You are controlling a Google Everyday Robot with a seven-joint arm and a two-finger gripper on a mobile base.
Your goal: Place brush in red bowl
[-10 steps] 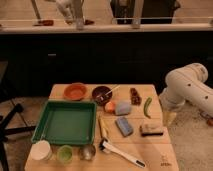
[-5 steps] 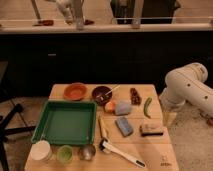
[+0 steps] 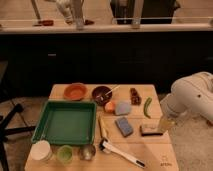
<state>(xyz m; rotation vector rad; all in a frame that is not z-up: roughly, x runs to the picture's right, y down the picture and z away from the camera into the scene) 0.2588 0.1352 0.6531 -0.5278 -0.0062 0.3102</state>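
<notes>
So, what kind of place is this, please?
Probably a robot lab or a workshop: a dark partition behind, and a small table holding the red bowl, the brush and cups. The gripper is at the table's right edge.

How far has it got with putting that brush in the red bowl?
Nothing looks done yet. The brush lies near the table's front edge, untouched; the red bowl at the back looks empty. The pincer hangs at the table's right edge, away from the brush. Left: reach, grab, carry, drop.
</notes>
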